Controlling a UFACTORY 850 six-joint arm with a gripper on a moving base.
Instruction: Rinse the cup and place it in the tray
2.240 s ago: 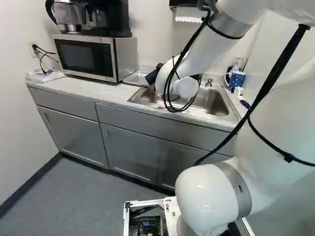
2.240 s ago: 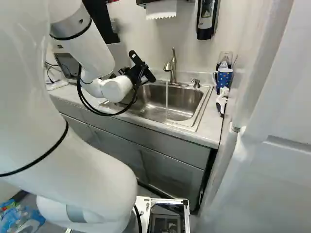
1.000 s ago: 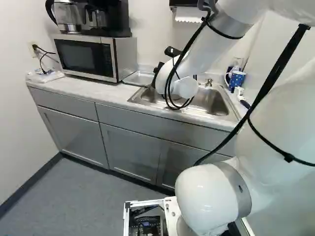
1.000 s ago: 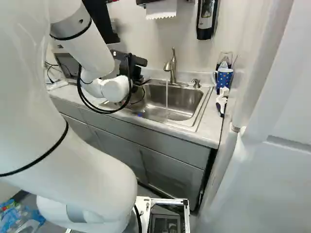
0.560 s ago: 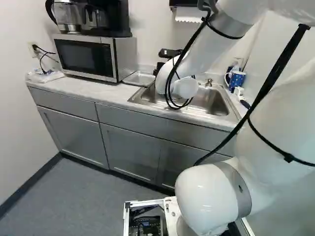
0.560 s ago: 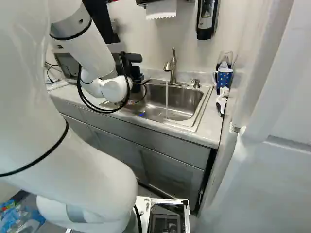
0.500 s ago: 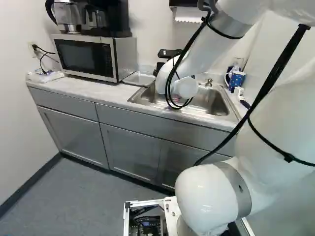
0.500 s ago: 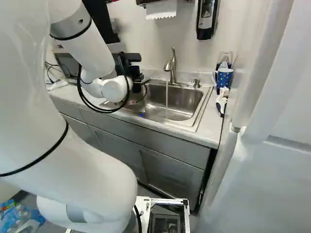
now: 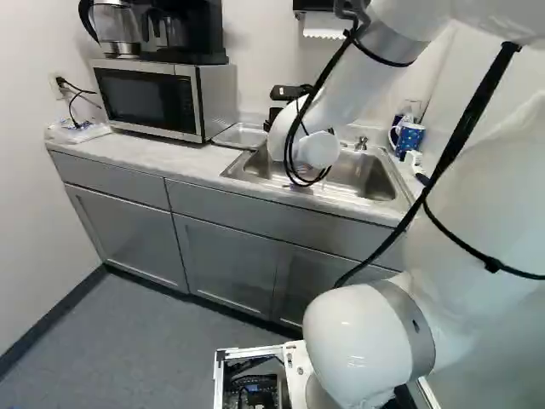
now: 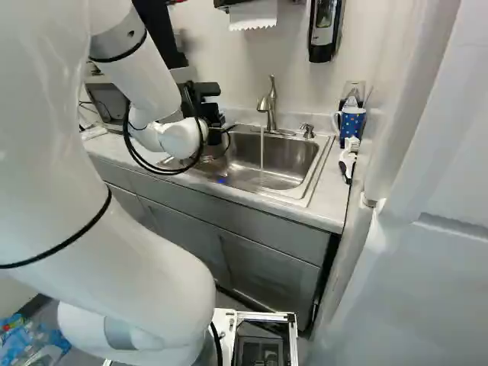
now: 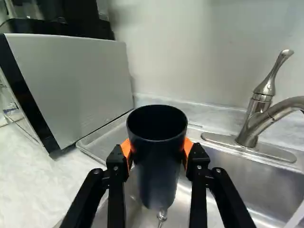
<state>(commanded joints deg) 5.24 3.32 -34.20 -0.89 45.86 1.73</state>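
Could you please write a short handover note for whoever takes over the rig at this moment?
Gripper: shut on the black cup, mouth up, held at the tray end of the sink.
Tray: on the counter between microwave and sink; cup not in it.
Water: running from the faucet, with the cup clear of the stream.
Done: cup gripped, water on. Whether it has been rinsed, I cannot tell.
Left: confirm the rinse, then set the cup in the tray.
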